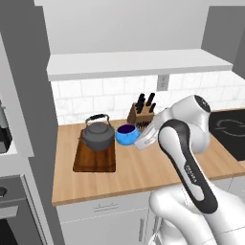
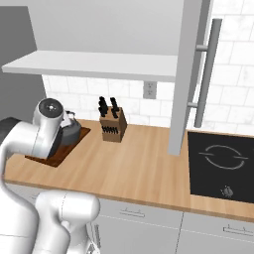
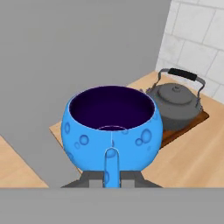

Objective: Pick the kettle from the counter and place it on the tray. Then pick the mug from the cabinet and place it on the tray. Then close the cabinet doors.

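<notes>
The mug point(image 3: 111, 133), one of one, sits clamped by its handle in the gripper point(image 3: 111, 178), near one kettle point(image 3: 176, 101) on one tray point(image 1: 94, 155).

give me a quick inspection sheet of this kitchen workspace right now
surface: light wood counter.
job's things: kettle sits on the tray; blue mug held in the air beside the tray, not yet set down; cabinet door open.
clutter: knife block by the backsplash.
grippers: gripper, jaws shut on the mug near its handle.
cables: nothing seen.
surroundings: wall outlet, black cooktop, white drawer fronts.
</notes>
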